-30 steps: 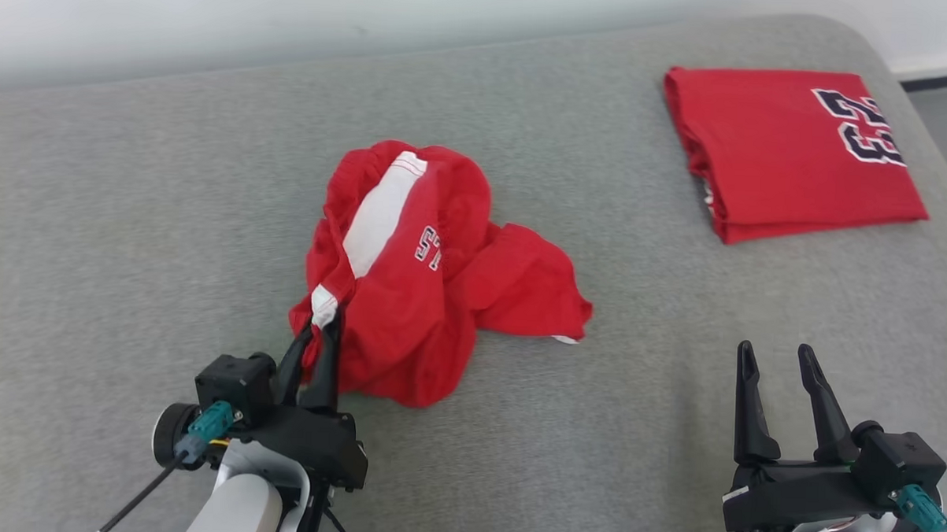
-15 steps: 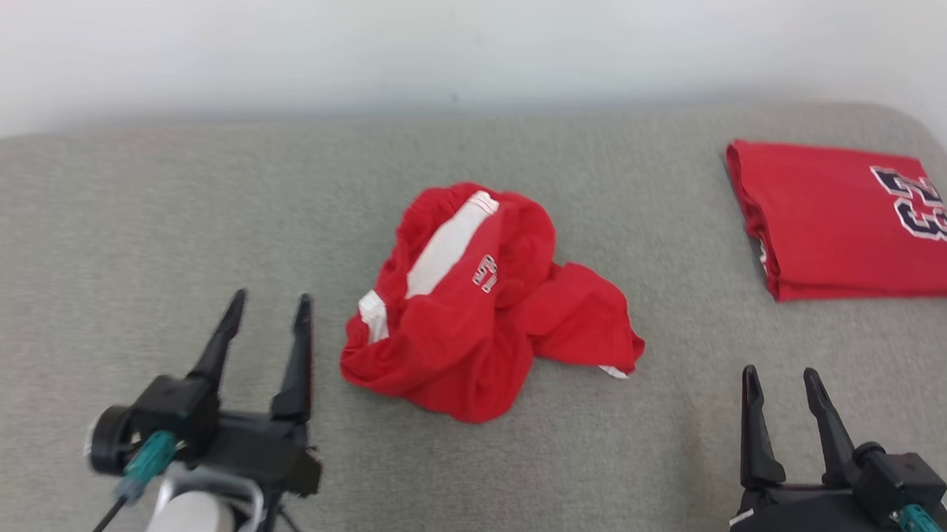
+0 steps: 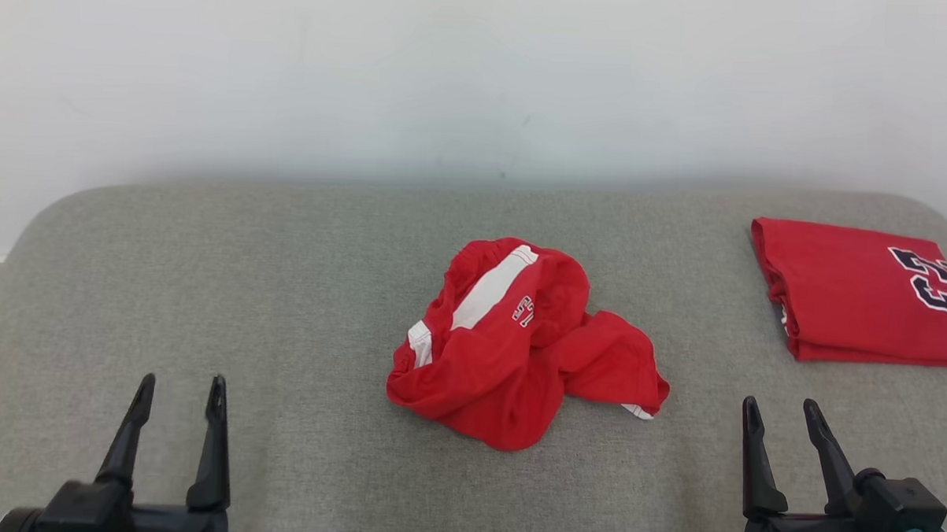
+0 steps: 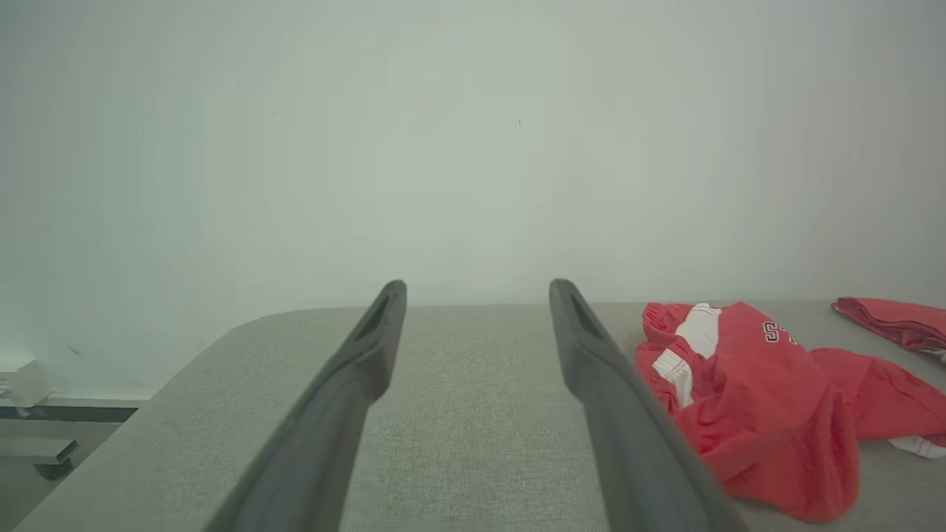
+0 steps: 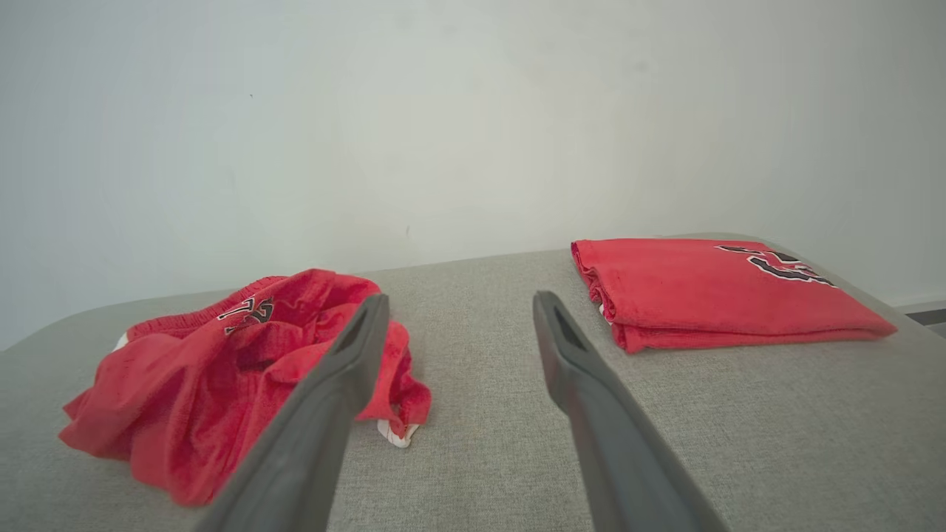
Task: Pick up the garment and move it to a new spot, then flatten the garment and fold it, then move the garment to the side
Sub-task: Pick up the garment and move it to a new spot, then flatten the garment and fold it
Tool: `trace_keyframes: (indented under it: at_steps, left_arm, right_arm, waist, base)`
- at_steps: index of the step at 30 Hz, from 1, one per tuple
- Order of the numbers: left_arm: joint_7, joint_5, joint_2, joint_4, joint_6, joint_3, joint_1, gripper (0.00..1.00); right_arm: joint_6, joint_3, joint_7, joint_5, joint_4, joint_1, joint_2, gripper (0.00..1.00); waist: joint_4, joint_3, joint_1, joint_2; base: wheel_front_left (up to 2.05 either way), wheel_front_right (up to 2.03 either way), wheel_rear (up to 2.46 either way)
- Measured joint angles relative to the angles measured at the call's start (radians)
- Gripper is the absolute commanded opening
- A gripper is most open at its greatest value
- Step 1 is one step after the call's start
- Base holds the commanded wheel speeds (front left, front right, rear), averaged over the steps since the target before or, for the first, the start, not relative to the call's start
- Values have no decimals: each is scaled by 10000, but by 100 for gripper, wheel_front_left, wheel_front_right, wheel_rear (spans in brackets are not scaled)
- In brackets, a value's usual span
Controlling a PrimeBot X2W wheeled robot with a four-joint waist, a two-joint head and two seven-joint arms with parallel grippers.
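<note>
A crumpled red garment (image 3: 518, 346) with a white side stripe and a small number print lies in a heap near the middle of the grey padded surface (image 3: 284, 275). It also lies at the right of the left wrist view (image 4: 754, 406) and at the left of the right wrist view (image 5: 222, 369). My left gripper (image 3: 179, 393) stands open at the lower left, well clear of the garment, with nothing between its fingers. At the lower right my right gripper (image 3: 779, 414) is open and empty too.
A neatly folded red jersey (image 3: 866, 295) with a dark number print rests at the far right of the surface, also lying in the right wrist view (image 5: 724, 292). A pale wall (image 3: 449, 76) rises behind the surface. The surface's rounded left edge (image 3: 17, 250) drops to the floor.
My left gripper has let go of the garment's corner, opened, and drawn back to the lower left. The garment settled into a heap. The camera tilted up, shifting the whole view.
</note>
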Motion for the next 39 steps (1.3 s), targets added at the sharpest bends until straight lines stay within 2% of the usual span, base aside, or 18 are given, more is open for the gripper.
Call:
trace_keyframes:
  at_steps: [13,39]
  left_arm:
    - [0,-332,-209,-236,-334,462,1380,100]
    - [0,-79,-696,489,-669,769,1509,100]
  right_arm:
    - [0,44,63,127,-142,487,0,100]
    - [0,558,104,268,320,629,-19,100]
  waist:
    - [142,-296,1,0]
    - [73,-197,2,0]
  base:
    - [0,0,0]
    - [0,0,0]
